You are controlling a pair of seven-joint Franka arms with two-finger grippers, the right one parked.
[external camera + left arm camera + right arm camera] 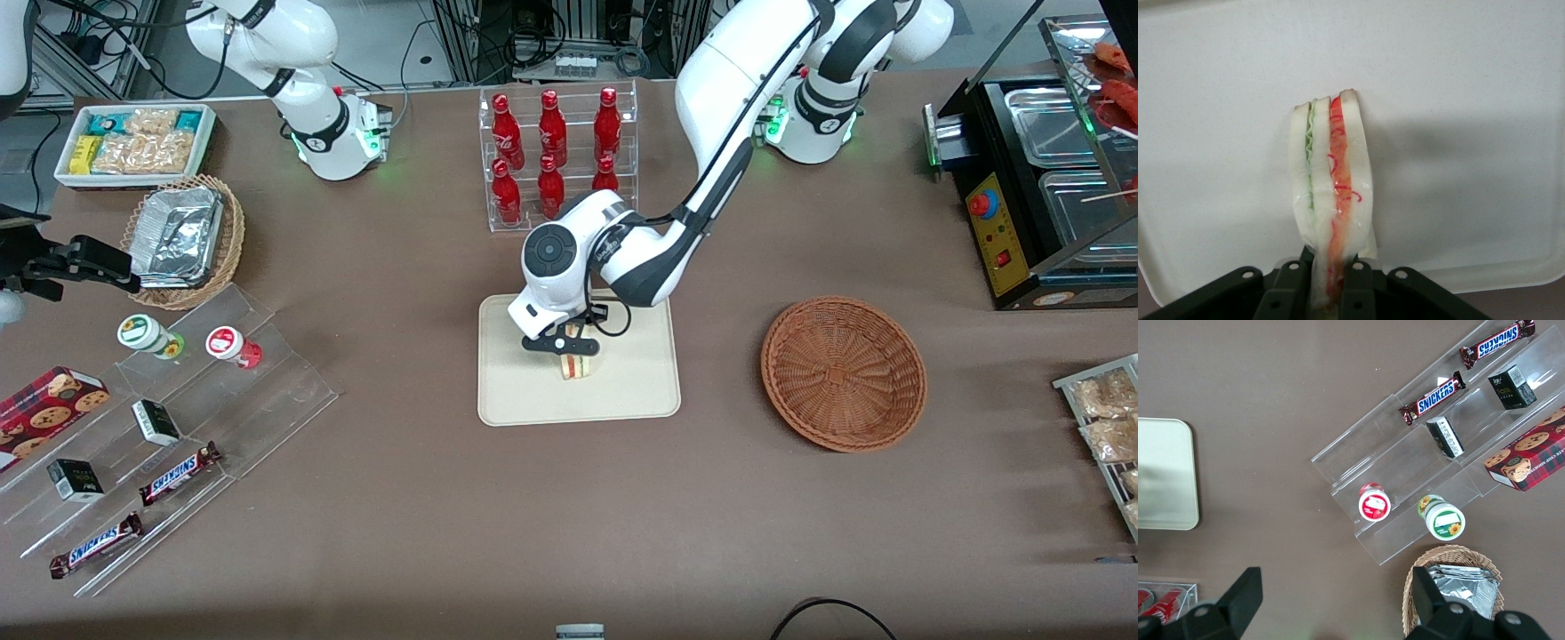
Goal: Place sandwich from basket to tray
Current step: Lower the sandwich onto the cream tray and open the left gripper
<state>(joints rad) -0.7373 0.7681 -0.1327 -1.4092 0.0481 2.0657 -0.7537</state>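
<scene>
I count one sandwich, one tray and one reddish-brown basket, which holds nothing and sits on the table toward the working arm's end. Other stock: six red bottles in a clear rack, two Snickers bars on the acrylic steps.

The working arm reaches out from its base over the table and bends down over the tray. Its gripper points down at the tray's middle. In the wrist view I see the gripper clamped on the sandwich (edge-on, green and red layers showing), fingers pressing both bread faces. The sandwich stands upright over the tray; I cannot tell whether it touches.
</scene>
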